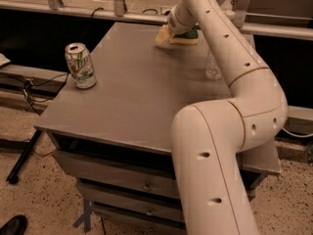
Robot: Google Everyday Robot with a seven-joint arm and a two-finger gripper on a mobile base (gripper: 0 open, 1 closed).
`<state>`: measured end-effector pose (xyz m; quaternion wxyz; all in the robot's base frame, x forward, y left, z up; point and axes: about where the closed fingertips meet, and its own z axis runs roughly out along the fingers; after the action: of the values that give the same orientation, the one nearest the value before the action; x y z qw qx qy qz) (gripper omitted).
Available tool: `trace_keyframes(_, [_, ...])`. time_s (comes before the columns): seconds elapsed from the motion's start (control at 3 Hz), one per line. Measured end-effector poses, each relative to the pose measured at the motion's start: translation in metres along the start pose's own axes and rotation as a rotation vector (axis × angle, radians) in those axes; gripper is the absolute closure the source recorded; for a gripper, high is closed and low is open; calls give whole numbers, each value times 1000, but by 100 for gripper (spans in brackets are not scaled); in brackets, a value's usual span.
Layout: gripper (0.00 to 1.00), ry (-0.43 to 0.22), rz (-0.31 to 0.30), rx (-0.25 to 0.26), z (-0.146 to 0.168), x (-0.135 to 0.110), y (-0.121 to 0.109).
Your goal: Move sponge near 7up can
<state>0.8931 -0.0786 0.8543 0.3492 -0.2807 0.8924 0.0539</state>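
The sponge (pixel 185 36), dark green on top with pale yellow foam below, lies at the far edge of the grey table (pixel 137 92). My gripper (pixel 166 33) is right at the sponge's left end, low over the tabletop, and my arm partly covers the sponge. The 7up can (pixel 80 66), silver-white with green and red markings, stands upright at the table's left edge, far from the sponge and the gripper.
A clear plastic water bottle (pixel 213 65) stands at the right, mostly behind my arm. My arm's large elbow (pixel 215 146) fills the front right. Drawers (pixel 112 177) sit under the table. Cables (pixel 24 84) and a stand leg lie on the floor at left.
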Motion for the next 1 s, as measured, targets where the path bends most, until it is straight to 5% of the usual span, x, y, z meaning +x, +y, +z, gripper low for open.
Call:
trace_keyframes(0.33, [64,-26,-41,-7,-10,-14,6])
trace_keyframes(0.67, [95,-74,-148,-43,-35,-39,27])
trace_keyframes(1.0, [100,-77,-224,-103,-43,-41,50])
